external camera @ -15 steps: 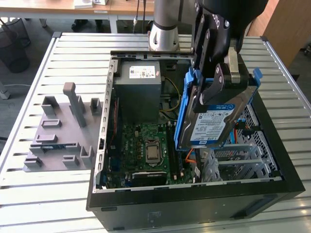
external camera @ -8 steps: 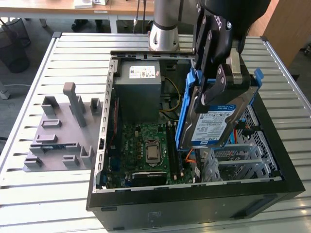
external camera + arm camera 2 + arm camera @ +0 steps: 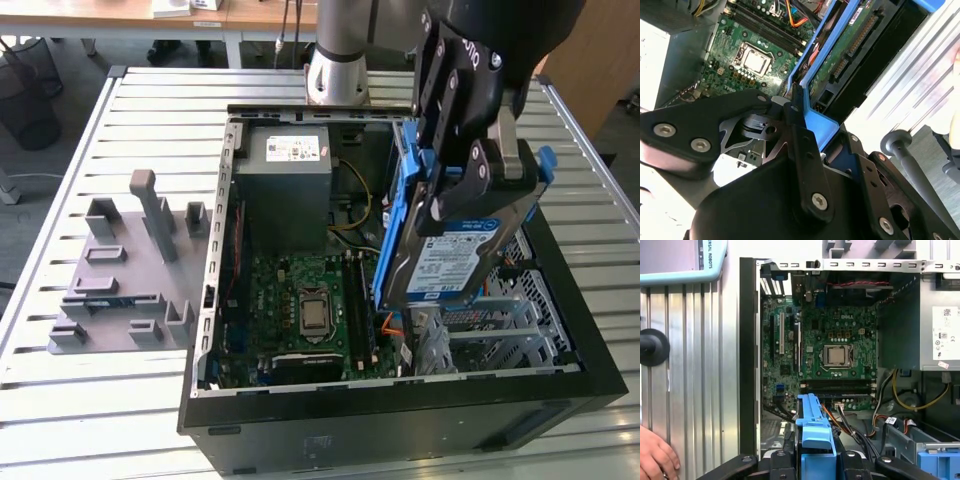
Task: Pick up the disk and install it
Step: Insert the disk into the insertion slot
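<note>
My claw [image 3: 478,185] is clenched on the flat rectangular silver disk [image 3: 450,262], which carries a blue-and-white label and a thin blue plastic frame. I hold it nearly upright above the open black metal computer case [image 3: 400,415]. In the exterior view the green motherboard [image 3: 300,300] lies at eight o'clock from the disk, the grey metal power-supply box [image 3: 285,180] at ten and the grey metal drive cage [image 3: 495,330] at six. In the first wrist view a person's hand [image 3: 655,456] is over the slatted metal table [image 3: 690,365].
</note>
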Action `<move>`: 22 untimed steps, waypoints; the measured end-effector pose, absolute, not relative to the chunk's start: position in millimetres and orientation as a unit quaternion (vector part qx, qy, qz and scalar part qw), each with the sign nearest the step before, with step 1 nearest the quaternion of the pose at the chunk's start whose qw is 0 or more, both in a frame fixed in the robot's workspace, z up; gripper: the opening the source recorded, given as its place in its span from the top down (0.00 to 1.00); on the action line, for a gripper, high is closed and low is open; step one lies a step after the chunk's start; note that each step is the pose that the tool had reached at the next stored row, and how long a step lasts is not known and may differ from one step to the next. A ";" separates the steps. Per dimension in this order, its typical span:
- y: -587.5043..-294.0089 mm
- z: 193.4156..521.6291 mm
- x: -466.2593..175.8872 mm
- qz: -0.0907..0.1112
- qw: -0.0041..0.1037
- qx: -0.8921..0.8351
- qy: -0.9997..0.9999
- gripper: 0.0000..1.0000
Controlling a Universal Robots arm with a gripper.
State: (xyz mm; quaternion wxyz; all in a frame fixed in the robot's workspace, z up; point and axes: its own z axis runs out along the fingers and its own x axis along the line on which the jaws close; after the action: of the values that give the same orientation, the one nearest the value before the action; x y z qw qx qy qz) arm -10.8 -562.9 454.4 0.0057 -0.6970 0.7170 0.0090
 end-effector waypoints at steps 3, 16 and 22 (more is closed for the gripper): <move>-565.6 452.9 -7.0 0.009 0.006 -0.697 0.717 0.64; -571.0 446.4 16.8 0.009 0.006 -0.697 0.717 0.64; -571.0 446.0 33.1 0.010 0.005 -0.697 0.717 0.64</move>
State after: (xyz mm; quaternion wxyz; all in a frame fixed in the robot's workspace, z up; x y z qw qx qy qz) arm 33.1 -571.0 446.0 0.0047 -0.6970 0.7170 0.0100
